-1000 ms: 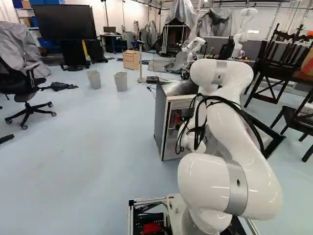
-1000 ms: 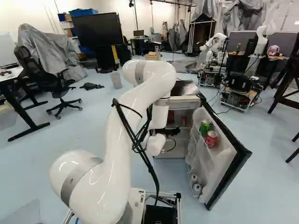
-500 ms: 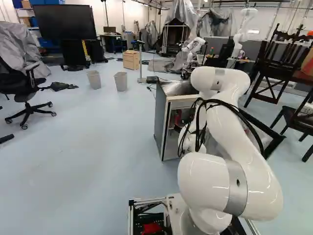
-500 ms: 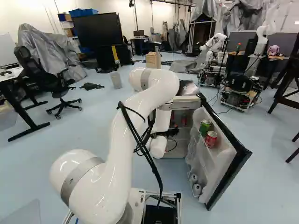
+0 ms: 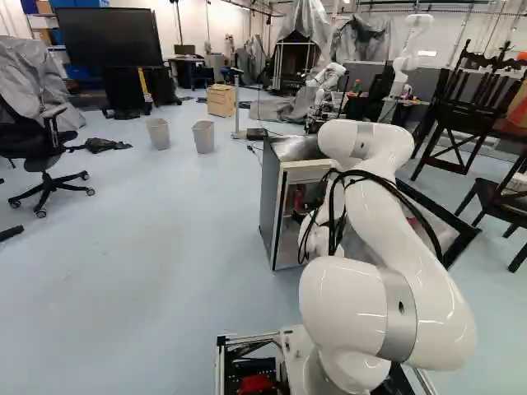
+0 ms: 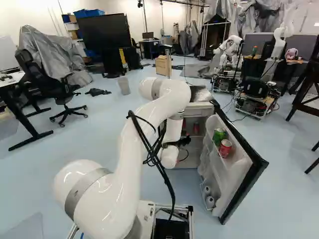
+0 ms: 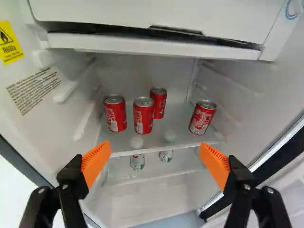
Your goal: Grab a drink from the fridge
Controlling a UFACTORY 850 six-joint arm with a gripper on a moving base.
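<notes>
My gripper [image 6: 184, 141] is at the open fridge's [image 6: 196, 110] front in the right base view. In the wrist view the gripper [image 7: 156, 164] stands open, its orange pads wide apart with nothing between them. Ahead of it, on the upper shelf [image 7: 178, 139], are several red cans: one at the left wall side [image 7: 115, 113], a middle can [image 7: 143, 115], one behind it [image 7: 158, 102] and a separate can [image 7: 203, 117] near the other wall. Two pale cans, one [image 7: 137, 162] beside another [image 7: 166, 156], show below that shelf.
The fridge door [image 6: 241, 172] stands open, holding a green can [image 6: 219, 135] and a red can [image 6: 225, 148] in its rack. A white compartment [image 7: 156, 19] overhangs the shelf. Another robot [image 6: 228, 50] stands beyond. Dark chairs [image 5: 465, 115] are at the right of the left base view.
The arm's upper bend has come down, and the wrist has shifted slightly at the fridge opening. The base and fridge have stayed in place.
</notes>
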